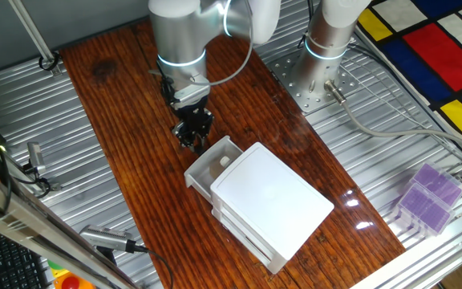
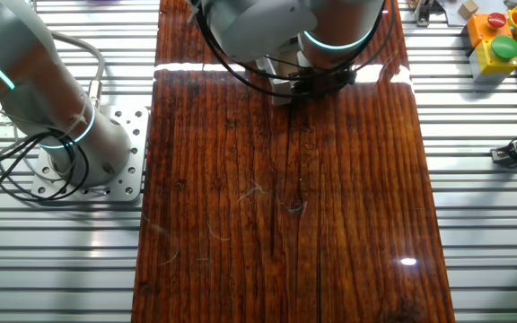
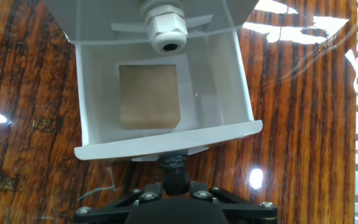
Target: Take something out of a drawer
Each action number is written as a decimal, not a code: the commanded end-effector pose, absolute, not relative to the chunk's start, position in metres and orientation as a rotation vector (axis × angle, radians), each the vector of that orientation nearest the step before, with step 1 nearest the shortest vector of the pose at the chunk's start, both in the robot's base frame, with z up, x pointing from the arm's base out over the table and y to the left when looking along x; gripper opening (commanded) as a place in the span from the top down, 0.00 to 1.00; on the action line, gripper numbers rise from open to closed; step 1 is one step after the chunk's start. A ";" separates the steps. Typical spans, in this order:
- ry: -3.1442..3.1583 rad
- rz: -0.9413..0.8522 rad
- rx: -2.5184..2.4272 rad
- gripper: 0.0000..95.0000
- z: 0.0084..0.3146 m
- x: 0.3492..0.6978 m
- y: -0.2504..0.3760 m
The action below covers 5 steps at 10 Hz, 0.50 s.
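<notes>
On the dark wooden table (image 1: 127, 136), the arm's gripper (image 1: 194, 141) hangs at the front edge of the pulled-out upper drawer (image 1: 207, 170) of a white two-drawer unit (image 1: 271, 201), its jaws closed on the drawer's small knob (image 3: 174, 163). Inside the open tray, a tan block (image 3: 148, 96) lies flat on the floor, near the middle, untouched.

White drawer (image 3: 222, 74), tan block (image 3: 148, 96), reddish-brown streaked wooden table (image 3: 303, 93)
</notes>
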<state>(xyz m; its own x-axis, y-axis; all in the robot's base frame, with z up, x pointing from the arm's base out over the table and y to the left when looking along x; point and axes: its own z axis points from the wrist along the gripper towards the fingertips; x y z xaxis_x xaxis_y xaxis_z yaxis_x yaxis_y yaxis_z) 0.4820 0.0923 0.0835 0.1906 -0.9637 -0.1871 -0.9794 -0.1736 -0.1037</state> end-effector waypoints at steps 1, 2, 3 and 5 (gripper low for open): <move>1.871 0.109 -2.259 1.00 0.083 0.481 0.092; 1.875 0.108 -2.258 1.00 0.083 0.481 0.092; 1.889 0.107 -2.250 1.00 0.083 0.481 0.092; 1.896 0.108 -2.250 1.00 0.083 0.481 0.092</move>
